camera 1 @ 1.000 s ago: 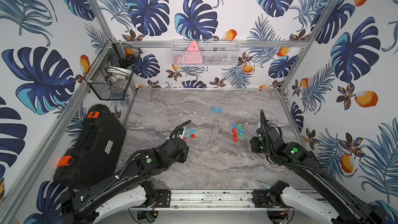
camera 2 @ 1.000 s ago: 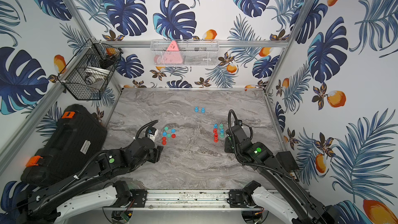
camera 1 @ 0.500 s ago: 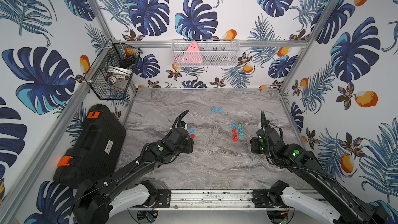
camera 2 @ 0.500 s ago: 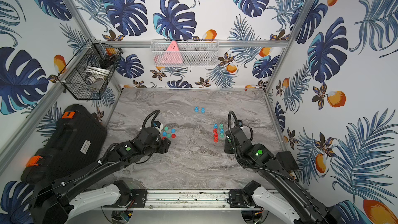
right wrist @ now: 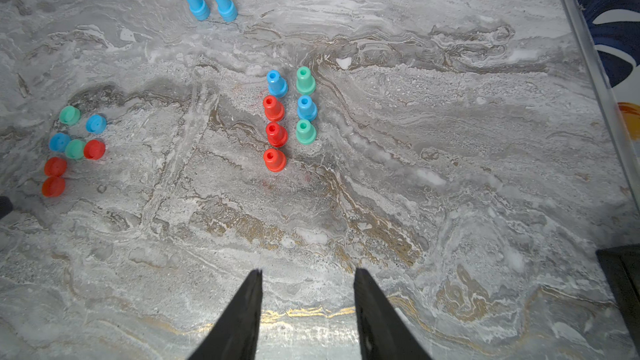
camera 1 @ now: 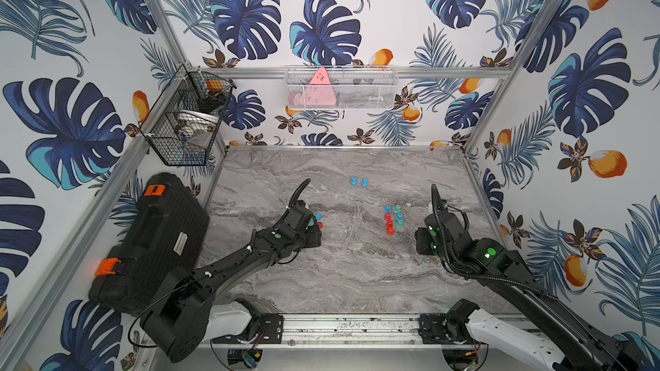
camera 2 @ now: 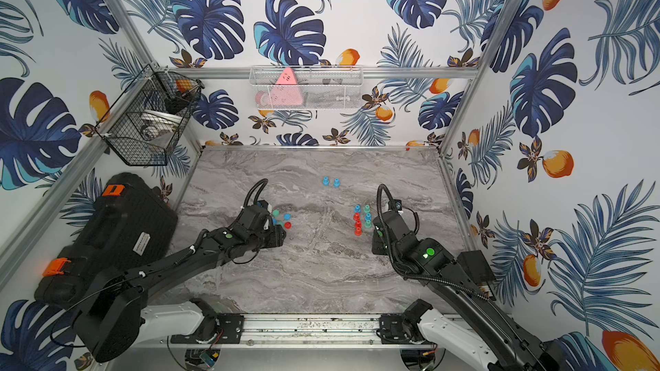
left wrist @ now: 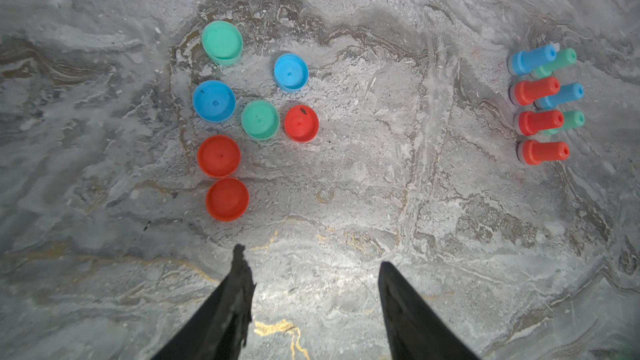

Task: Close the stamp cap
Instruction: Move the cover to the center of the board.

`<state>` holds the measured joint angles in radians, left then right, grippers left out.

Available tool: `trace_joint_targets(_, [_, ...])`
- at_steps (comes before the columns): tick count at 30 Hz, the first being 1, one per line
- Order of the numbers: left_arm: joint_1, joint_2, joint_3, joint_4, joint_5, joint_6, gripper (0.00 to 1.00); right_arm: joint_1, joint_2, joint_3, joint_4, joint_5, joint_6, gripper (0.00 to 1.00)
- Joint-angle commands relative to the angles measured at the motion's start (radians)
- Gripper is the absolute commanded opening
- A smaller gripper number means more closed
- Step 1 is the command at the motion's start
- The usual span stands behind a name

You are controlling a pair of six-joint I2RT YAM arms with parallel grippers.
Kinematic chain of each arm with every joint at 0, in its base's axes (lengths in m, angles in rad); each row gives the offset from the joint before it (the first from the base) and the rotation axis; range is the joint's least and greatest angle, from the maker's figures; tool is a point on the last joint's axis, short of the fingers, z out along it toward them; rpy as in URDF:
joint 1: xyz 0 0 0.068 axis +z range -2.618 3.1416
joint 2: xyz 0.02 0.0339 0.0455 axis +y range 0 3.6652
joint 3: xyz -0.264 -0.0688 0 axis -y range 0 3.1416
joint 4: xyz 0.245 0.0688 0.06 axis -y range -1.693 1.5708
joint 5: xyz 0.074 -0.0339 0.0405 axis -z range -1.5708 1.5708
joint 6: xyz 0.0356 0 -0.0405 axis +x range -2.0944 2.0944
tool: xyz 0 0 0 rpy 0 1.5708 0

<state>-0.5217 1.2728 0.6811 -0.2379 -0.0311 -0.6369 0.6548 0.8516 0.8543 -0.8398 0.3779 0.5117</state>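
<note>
The left end effector [left wrist: 311,258] is hovering released and empty, a red stamp cap [left wrist: 227,199] lying just ahead of it. The right end effector [right wrist: 308,271] is also gaping empty, a red stamp [right wrist: 274,160] standing farther ahead.

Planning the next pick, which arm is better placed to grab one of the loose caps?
Left. The left gripper is open and empty, with the loose caps just ahead of its fingertips. The right gripper, also open, faces the standing stamps, with the caps farther off.
</note>
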Motion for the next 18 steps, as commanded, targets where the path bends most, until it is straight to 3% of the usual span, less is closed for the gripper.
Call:
trace_joint_targets(1, [0.010, 0.023, -0.005, 0.055, -0.017, -0.023, 0.63, 0.003, 0.001, 0.002, -0.007, 0.014, 0.010, 0.47])
trace_joint_targets(18, [0.043, 0.133, -0.019, 0.131, -0.032, -0.030, 0.62, 0.007, 0.010, 0.002, -0.005, 0.014, 0.011, 0.47])
